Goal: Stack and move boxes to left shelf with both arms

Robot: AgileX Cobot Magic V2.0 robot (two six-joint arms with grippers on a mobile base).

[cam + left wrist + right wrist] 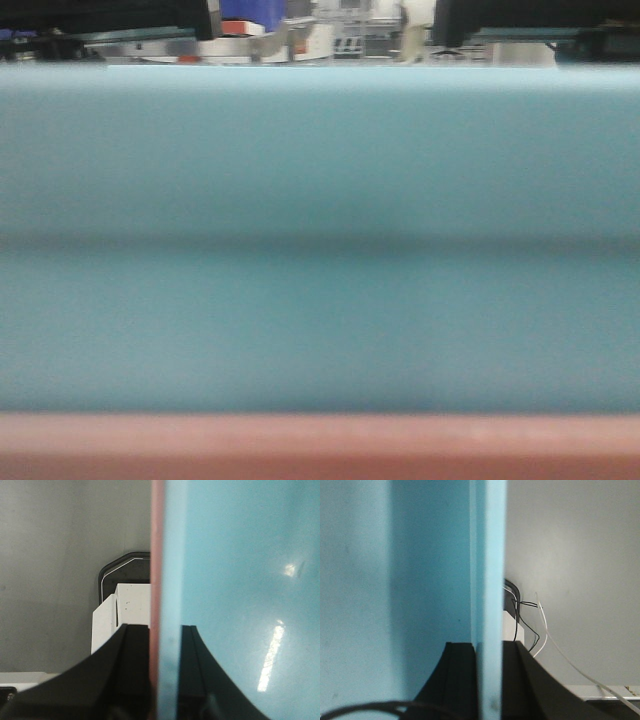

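Blue tub (320,200): its long wall fills almost the whole front view, very close to the lens. Pink tub (320,445): only a strip shows along the bottom edge. I judge blue is nested in pink and the pair is held up between the arms.

Left gripper (164,680): narrow, pinching a pink wall and a blue wall together, one black finger (132,670) outside and one inside.

Right gripper (489,690): narrow, clamped on a blue wall. No pink shows in that pinch, so I cannot tell whether it catches the pink tub.

Left shelf: not identifiable. Only a blurred strip of background shows above the blue rim.

Risks, as judgement:
- If the right side holds blue alone, the pink tub hangs from one end and could sag or slip off as the stack moves.
- Both grips sit on thin, smooth walls. A tilt or uneven arm speed could let the tubs pivot or slide.
- With the front view blocked, the stack could strike the shelf bar.
- Loose wires (540,625) near the right gripper could snag.

Below the left gripper: white block (122,615) and grey floor (50,555).
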